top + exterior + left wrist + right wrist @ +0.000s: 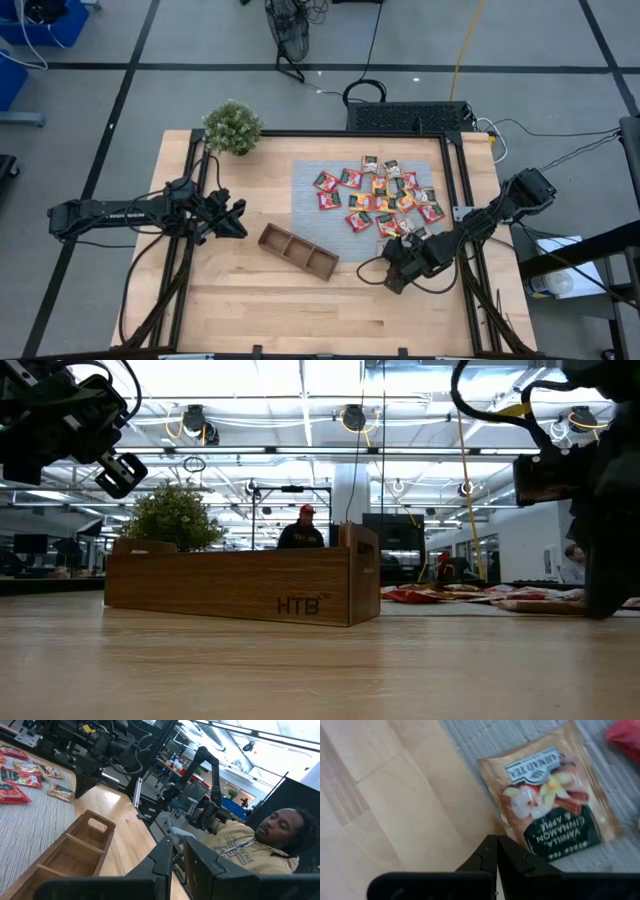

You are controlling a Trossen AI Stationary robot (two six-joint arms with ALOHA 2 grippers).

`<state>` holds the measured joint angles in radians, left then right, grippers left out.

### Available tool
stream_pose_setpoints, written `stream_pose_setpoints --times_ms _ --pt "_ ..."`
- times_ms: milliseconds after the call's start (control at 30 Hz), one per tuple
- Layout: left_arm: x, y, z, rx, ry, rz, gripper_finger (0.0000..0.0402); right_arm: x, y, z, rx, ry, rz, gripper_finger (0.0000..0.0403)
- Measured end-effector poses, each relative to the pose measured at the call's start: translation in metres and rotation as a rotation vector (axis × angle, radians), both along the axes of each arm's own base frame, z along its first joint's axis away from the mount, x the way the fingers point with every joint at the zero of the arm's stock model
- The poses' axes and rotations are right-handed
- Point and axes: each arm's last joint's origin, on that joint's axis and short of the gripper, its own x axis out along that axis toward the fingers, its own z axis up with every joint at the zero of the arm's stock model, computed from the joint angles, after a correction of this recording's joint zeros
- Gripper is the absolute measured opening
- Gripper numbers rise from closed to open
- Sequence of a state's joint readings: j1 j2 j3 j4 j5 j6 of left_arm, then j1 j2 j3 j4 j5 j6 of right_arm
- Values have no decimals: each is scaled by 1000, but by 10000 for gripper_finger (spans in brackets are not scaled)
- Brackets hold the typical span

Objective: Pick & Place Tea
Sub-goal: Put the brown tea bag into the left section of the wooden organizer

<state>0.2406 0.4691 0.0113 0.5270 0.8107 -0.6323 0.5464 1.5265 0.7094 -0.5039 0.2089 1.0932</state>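
High view shows the right tool (392,268) low over the wooden table (250,300), at the near corner of the grey mat (310,215) where the tea sachets (375,195) lie scattered in red, orange and dark green. Its fingers (492,855) are clenched together with nothing between them. Right wrist view puts a brownish sachet (552,795) labelled vanilla, cinnamon and apple just ahead of those fingertips, flat on the mat beside the mat's edge; whether the tips touch the foil cannot be told. A corner of a red sachet (625,735) shows farther ahead of the tool.

The left tool (236,218) hangs above bare wood well apart from the tea, with the brown three-compartment tray (297,250) between it and the right tool. Its fingers (162,860) stand nearly closed with a narrow gap, and nothing is gripped. Ahead of it the left wrist view shows the tray's compartments holding nothing, and several sachets on the mat beyond. A potted plant (232,126) stands at the table's far corner, behind the left tool. A person in a tan hooded top (250,850) sits beyond the table's edge.
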Motion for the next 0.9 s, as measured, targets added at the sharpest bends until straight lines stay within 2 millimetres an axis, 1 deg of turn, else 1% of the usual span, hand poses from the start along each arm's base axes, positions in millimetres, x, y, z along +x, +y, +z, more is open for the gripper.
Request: stream_pose_setpoints --times_ms 167,267,367,467,567,700,800,900 --pt "0 0 0 0 1 1 49 -6 -2 9 -20 -22 -24 0" --pt "0 0 0 0 0 0 49 -12 -8 11 -112 -14 -51 0" --pt "0 0 0 0 0 0 49 -15 -14 13 -243 -44 -65 0" --pt "0 0 0 0 1 0 49 -13 -17 14 -364 -112 -72 0" --pt "0 0 0 0 0 0 49 -9 -17 14 -426 -189 -57 0" --pt "0 0 0 0 0 0 49 -3 -14 8 -416 -290 14 0" --pt "0 0 0 0 1 1 49 2 -10 3 -357 -364 96 4" --pt "0 0 0 0 0 1 49 9 -6 3 -298 -427 196 30"
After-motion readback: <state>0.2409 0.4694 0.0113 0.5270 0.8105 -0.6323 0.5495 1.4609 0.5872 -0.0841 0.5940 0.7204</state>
